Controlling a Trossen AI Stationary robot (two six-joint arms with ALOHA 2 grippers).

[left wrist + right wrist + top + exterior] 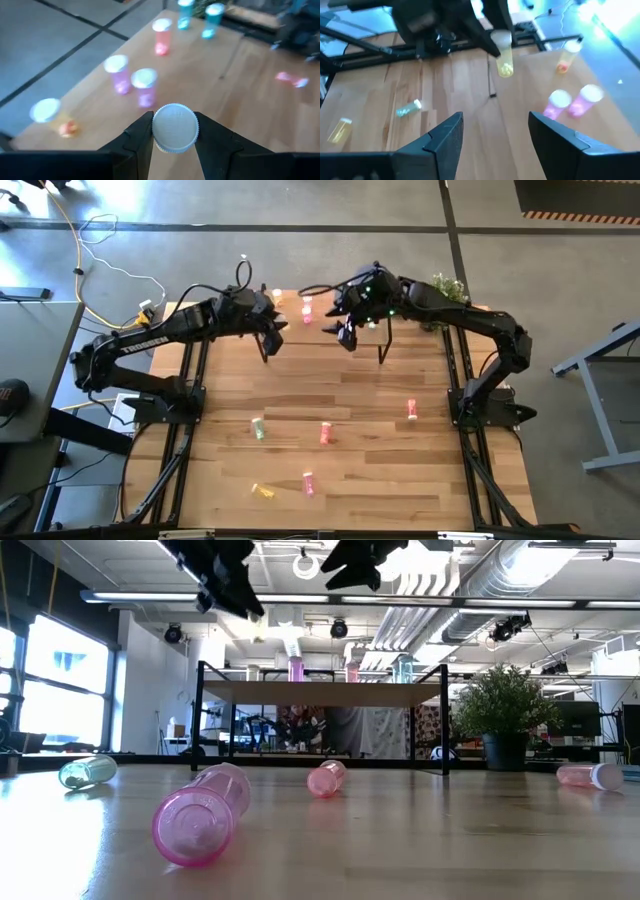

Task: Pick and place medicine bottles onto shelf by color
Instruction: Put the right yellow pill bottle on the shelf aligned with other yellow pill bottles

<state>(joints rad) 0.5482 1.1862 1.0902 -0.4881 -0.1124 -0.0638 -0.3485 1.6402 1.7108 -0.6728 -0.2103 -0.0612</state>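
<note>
High view: both grippers are hovering over the shelf; several medicine bottles are lying on the tabletop, well in front of them.

Left wrist view: the left gripper is clamping a white-capped yellow bottle above the standing bottles; a crooked release could topple them.

Right wrist view: the right gripper is standing apart, holding nothing.

White "TROSSEN" lettering along the left arm, nothing else legible.
</note>
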